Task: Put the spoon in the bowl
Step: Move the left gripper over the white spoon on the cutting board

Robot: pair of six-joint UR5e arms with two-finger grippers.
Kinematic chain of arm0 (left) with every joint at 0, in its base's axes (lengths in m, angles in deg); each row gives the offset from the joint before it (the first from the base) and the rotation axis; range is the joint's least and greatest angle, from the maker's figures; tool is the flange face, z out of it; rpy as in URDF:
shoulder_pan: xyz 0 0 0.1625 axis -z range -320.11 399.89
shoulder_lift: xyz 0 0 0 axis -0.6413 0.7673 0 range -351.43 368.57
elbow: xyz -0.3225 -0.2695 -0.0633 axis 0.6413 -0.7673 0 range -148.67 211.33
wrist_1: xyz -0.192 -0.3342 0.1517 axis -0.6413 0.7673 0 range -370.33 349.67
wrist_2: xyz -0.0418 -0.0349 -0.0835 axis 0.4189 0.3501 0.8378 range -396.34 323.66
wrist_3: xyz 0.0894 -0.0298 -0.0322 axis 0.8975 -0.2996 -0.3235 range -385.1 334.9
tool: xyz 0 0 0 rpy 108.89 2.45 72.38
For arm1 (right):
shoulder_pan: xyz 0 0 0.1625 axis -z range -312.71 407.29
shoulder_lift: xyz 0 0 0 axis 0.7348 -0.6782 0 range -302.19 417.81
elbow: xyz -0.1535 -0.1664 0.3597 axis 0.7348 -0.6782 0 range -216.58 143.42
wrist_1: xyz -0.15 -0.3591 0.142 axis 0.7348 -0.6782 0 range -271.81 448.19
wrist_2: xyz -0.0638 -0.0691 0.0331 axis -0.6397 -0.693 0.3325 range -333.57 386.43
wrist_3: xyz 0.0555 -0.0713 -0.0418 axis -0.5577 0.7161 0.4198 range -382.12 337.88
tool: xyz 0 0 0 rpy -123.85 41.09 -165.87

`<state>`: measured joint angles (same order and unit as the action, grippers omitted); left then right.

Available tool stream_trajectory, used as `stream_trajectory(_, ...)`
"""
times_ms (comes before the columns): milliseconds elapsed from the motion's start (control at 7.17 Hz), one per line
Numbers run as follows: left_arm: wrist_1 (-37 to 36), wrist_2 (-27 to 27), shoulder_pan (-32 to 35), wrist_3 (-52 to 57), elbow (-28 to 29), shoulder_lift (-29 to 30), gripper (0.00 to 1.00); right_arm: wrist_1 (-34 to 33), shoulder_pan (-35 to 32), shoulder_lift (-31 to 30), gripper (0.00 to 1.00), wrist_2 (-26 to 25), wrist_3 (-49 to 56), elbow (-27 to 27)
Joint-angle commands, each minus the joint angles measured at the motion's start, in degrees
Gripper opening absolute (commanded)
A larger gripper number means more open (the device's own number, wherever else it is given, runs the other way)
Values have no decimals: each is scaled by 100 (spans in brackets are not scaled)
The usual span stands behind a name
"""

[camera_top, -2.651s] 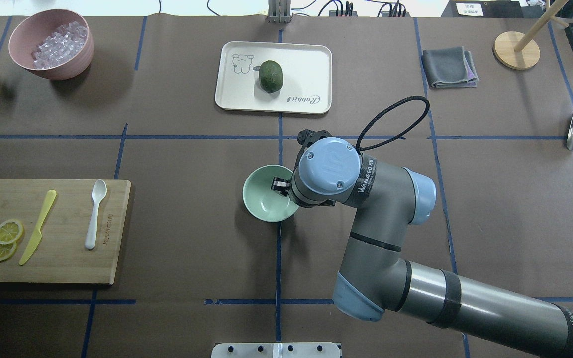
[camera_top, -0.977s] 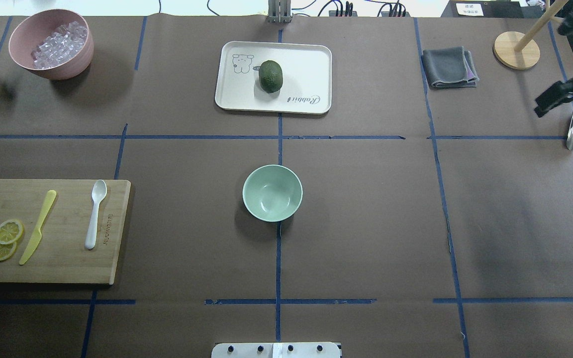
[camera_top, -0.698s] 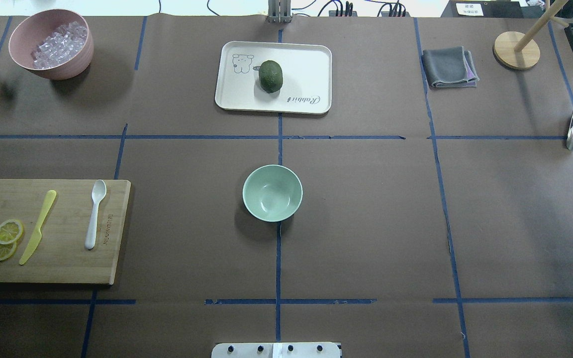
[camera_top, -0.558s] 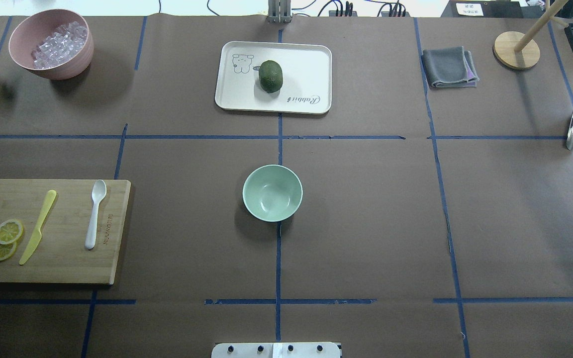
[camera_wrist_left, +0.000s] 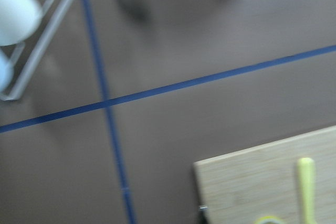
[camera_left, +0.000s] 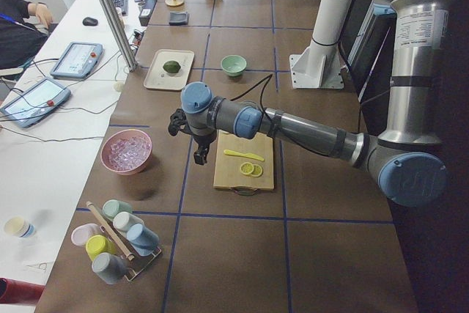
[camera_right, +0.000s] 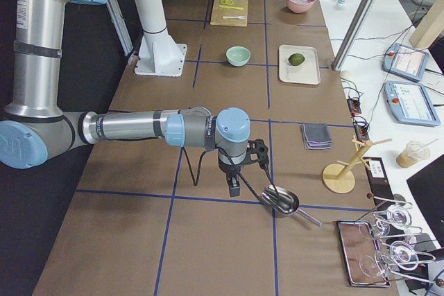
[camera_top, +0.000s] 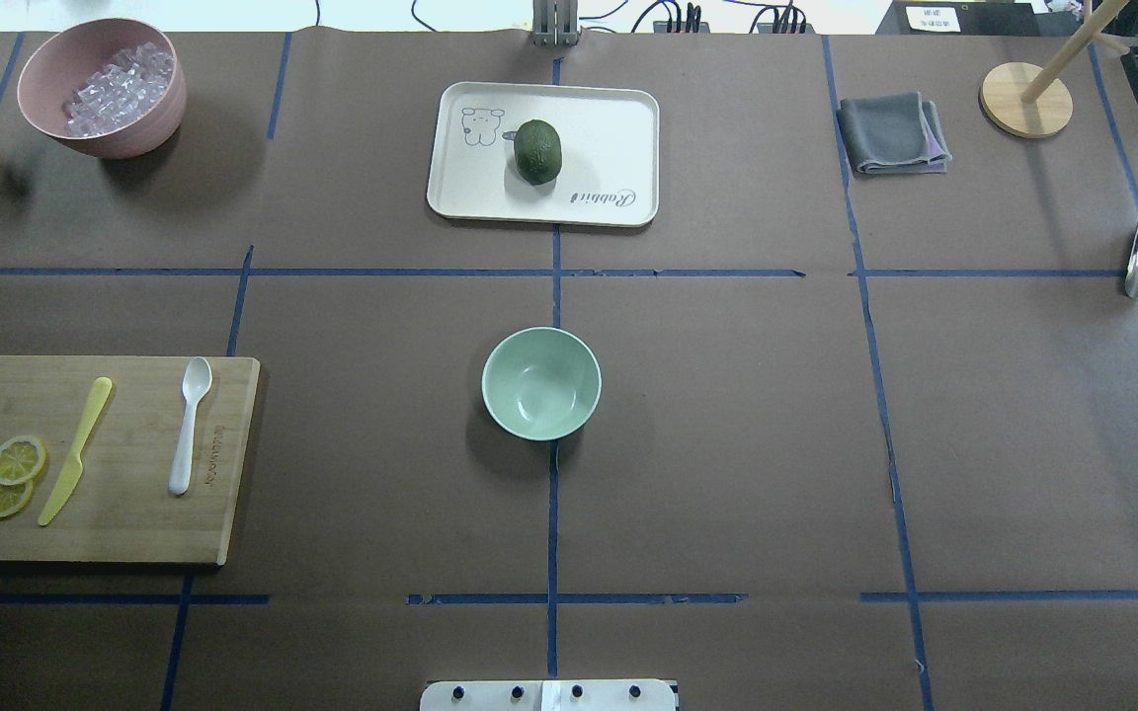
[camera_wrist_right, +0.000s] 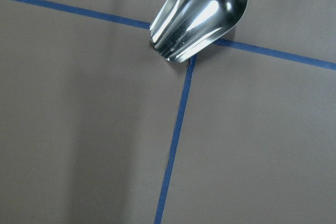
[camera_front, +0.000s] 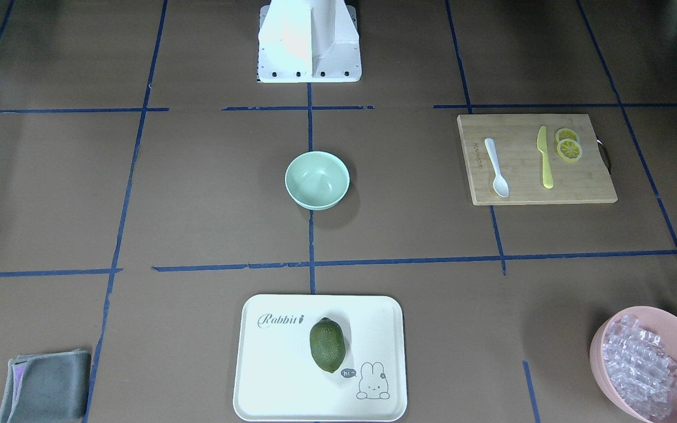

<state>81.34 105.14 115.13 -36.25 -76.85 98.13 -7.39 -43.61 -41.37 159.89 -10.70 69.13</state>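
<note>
Currently 1 spoon lies on 1 cutting board beside 1 knife and 2 lemon slices, well apart from 1 bowl; whether the left gripper or right gripper is parted cannot be told.

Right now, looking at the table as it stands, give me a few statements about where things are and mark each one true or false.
1. The spoon lies on the cutting board. True.
2. The bowl has the spoon in it. False: the bowl is empty and stands apart from the board, on the brown table cover.
3. The yellow knife lies between the spoon and the lemon slices. True.
4. The green fruit sits in the pink bowl. False: it sits on the white tray; the pink bowl holds clear cubes.
</note>
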Motion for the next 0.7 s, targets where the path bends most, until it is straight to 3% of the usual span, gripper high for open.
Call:
stream_trajectory(0, 53, -1001, -1251, -1952, -528, 183, 100, 110, 2, 22, 100, 13, -140, -7)
stream_trajectory(558, 1402, -1972, -2625, -4039, 6, 281, 100, 110, 2, 22, 100, 5, -88, -7)
